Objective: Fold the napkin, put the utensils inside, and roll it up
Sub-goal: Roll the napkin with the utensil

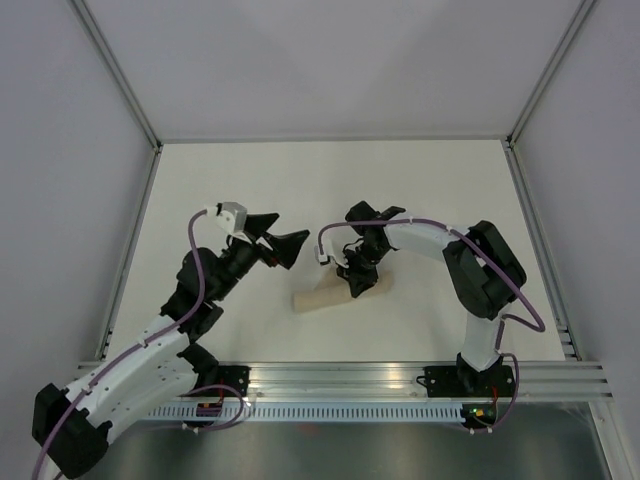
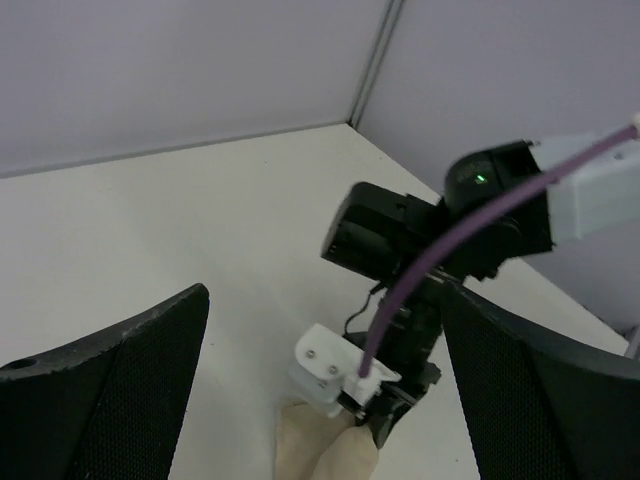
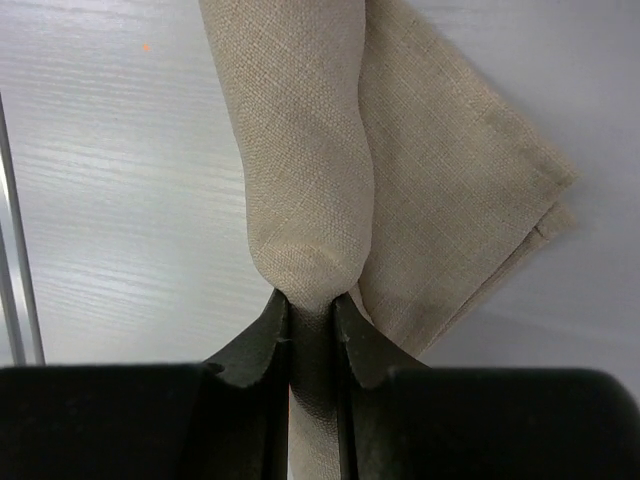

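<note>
Right gripper point(image 1: 357, 284) is pinching the rolled napkin point(image 1: 332, 296); left gripper point(image 1: 281, 238) is hovering wide open.
Rolling is seemingly finishing; loose flap point(image 3: 470, 190) needs tucking next.

top view looking down from behind, left wrist facing right pincer point(image 2: 372, 428), right wrist close on napkin point(image 3: 300, 150)

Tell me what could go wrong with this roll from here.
1. The right gripper has its jaws pinched on only one spot of the rolled napkin; pulling may loosen the roll.
2. A flat flap lies loose beside the roll, so it may unwind on release.
3. The left gripper hangs open, pinning nothing.
</note>
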Robot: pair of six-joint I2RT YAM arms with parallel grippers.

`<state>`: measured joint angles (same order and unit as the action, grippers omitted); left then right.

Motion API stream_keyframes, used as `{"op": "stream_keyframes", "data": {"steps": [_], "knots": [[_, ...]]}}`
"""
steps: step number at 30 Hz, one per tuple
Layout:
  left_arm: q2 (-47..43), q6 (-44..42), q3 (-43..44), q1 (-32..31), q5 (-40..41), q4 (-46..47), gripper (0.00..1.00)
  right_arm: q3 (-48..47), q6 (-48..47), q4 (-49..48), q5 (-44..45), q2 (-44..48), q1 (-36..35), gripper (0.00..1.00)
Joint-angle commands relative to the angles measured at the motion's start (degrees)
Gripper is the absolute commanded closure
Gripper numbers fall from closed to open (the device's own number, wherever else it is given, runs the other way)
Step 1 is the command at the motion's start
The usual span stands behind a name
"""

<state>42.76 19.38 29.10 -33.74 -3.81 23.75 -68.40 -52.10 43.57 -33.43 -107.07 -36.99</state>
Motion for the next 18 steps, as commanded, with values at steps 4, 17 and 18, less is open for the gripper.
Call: {"op": "stream_keyframes", "data": {"steps": [4, 17, 18], "knots": [[2.0, -22.7, -2.4, -19.8, 20.8, 0.1, 0.06, -3.7, -1.6, 7.0, 0.4, -10.0, 1.8, 0.95], [28.5, -36.2, 6.3, -35.0, 29.9, -12.9, 0.11, -10.0, -1.6, 12.6, -0.4, -16.9, 3.9, 0.95], [31.5, -36.9, 7.4, -35.0, 28.4, -13.8, 0.11, -10.4, -1.6, 12.9, -0.5, -17.1, 4.0, 0.95]]}}
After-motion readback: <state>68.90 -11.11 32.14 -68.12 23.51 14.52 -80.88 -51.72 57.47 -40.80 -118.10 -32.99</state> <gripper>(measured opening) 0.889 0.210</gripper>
